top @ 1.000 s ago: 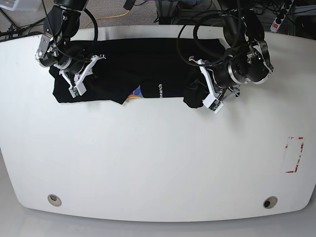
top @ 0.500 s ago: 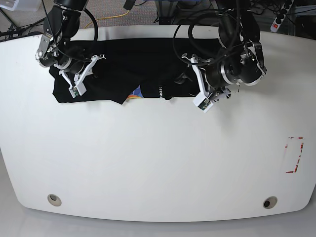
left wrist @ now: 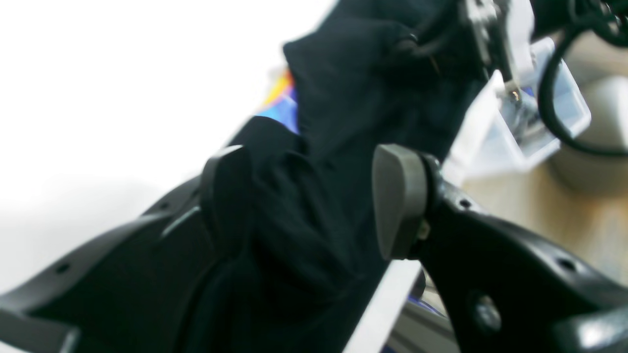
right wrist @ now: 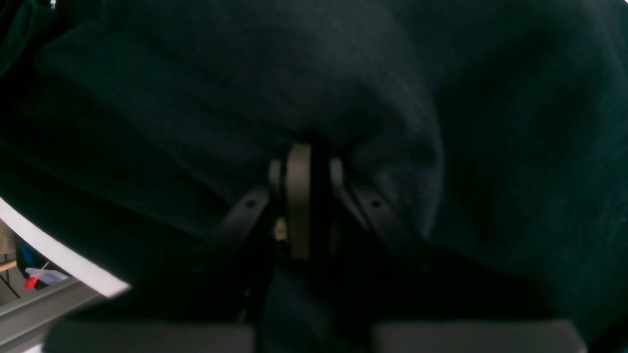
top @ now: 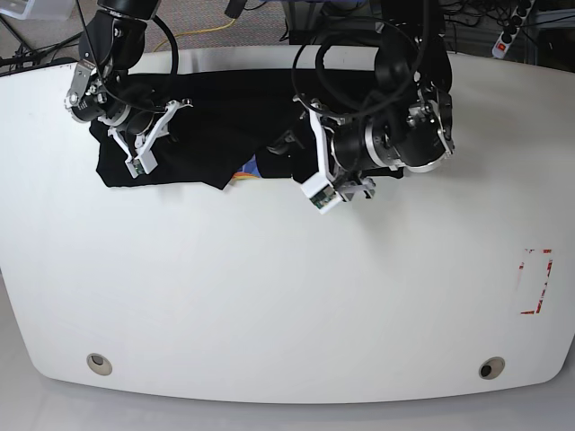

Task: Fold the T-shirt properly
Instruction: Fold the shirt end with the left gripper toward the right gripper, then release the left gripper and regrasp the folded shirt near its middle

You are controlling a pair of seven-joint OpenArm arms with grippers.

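1. Left wrist view: left tool (left wrist: 314,206) spread, grey pad at centre right, dark finger at centre left, a bunch of the T-shirt (left wrist: 343,98) running up between them toward the upper middle. Cloth against the left finger, clear of the right pad; nothing is gripped. A sliver of bright print (left wrist: 282,95) at the cloth's left edge. At upper right, a clear plastic bin (left wrist: 535,122) off the tabletop (left wrist: 98,98), contents too blurred to name.

2. Right wrist view: right tool (right wrist: 299,196) pressed together, pinching a fold of the T-shirt (right wrist: 343,98), black fabric filling nearly the whole frame and tenting up from the pinch. Probably held so to anchor that end while the other end was brought over. White tabletop edge (right wrist: 64,264) at lower left.

3. Base view: T-shirt (top: 225,126) along the upper edge of the tabletop (top: 269,305), bunched, from upper left to upper centre. Right tool (top: 144,148) at upper left, low on the cloth's end. Left tool (top: 325,184) at upper centre, beside the cloth's other end near the coloured print (top: 244,173); now open, having brought that side inward for a fold and let it go. Fold judged partly done, cloth not yet flat.
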